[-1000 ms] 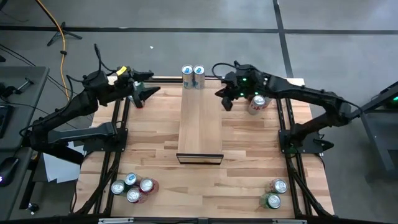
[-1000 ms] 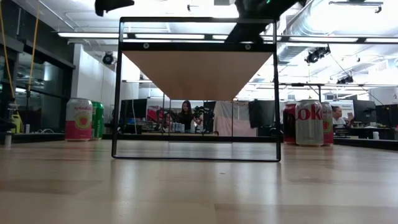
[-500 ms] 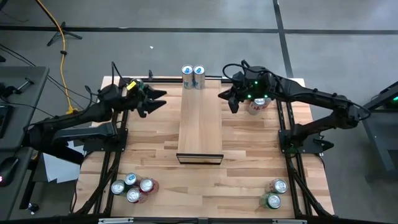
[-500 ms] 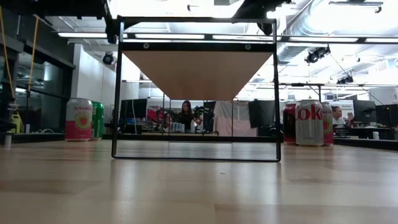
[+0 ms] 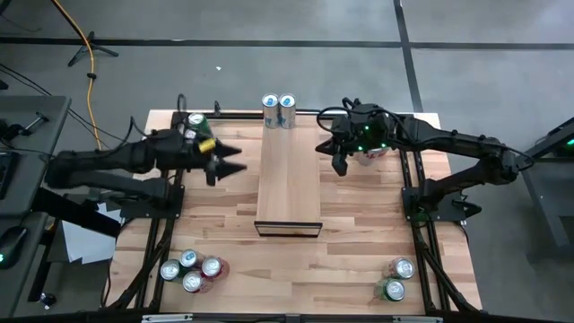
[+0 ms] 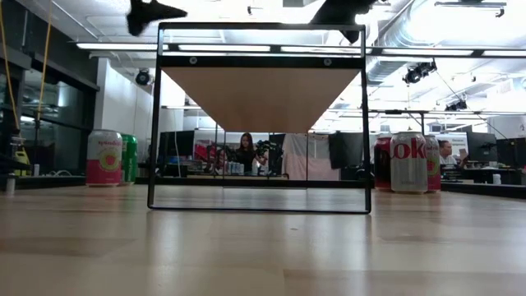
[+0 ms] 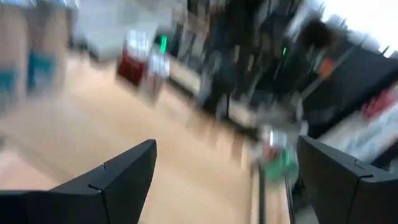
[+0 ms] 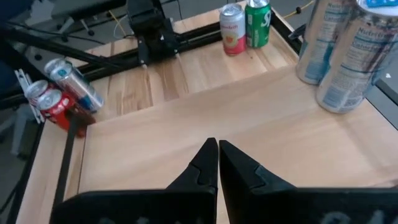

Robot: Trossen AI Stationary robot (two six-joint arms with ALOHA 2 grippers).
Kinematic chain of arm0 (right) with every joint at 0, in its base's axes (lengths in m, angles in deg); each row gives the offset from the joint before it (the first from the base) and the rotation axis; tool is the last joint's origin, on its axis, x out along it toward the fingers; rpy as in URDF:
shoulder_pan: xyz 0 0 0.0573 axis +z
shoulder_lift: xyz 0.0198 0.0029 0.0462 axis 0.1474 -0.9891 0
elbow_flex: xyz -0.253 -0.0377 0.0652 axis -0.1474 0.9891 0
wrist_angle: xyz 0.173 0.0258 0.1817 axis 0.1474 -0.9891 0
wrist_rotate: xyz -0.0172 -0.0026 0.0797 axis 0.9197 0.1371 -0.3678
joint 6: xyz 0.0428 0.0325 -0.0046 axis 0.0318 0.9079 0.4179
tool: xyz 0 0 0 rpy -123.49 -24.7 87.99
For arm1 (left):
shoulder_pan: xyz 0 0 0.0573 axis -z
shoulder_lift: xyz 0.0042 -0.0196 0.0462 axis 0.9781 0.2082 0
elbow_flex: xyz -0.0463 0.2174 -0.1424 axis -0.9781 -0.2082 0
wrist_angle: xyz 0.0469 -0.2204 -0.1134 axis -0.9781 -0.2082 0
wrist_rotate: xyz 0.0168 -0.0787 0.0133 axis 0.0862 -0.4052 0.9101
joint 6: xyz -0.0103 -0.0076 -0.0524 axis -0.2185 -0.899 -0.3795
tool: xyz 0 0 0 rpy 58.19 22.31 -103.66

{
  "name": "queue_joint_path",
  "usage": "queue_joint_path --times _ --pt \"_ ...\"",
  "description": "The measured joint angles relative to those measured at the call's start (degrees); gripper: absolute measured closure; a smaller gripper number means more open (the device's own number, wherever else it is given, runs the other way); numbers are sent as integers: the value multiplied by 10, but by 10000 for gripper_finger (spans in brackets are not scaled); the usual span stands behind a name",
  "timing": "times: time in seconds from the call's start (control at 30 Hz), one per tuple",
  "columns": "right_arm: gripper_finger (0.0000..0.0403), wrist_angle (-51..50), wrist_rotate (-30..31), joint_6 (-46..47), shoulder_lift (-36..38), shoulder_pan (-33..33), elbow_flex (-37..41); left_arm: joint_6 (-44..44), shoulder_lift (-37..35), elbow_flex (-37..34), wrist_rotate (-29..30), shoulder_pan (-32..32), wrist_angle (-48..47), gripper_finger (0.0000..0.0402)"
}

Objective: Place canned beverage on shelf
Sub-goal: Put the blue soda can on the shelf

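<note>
"Coke" lettering on red can

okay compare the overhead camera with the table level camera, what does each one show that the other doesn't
Only the high view shows the shelf's top, with two silver-blue cans at its far end, plus the open left claw and shut right claw, neither holding anything, and can clusters in the table's near corners.

Only the low view shows the shelf's underside, the can labels such as a Coke can, and people in the room behind.

Both show the shelf's dark end frame and cans at either side of the shelf.
</note>
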Motion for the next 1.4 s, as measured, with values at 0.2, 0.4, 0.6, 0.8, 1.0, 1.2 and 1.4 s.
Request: queue_joint_path --times 0.2,0.4,0.6,0.8,1.0,1.2,1.4 --pt "403 -31 -1 -46 0 2 0 -136 134 205 35 177 -367 78" --pt "403 -42 -2 -59 0 3 0 -265 278 322 10 357 -646 78" --pt "403 -50 -2 -60 0 3 0 -340 337 322 -20 493 -632 78" --pt "403 -48 -2 -60 0 3 0 -413 341 322 6 562 -632 78" --pt "403 -48 -2 -60 0 3 0 -371 344 280 23 574 -599 78" --pt "403 -48 -2 -59 0 3 0 -357 343 215 2 574 -575 78" --pt "403 -48 -2 -55 0 3 0 -357 343 189 2 574 -558 78"
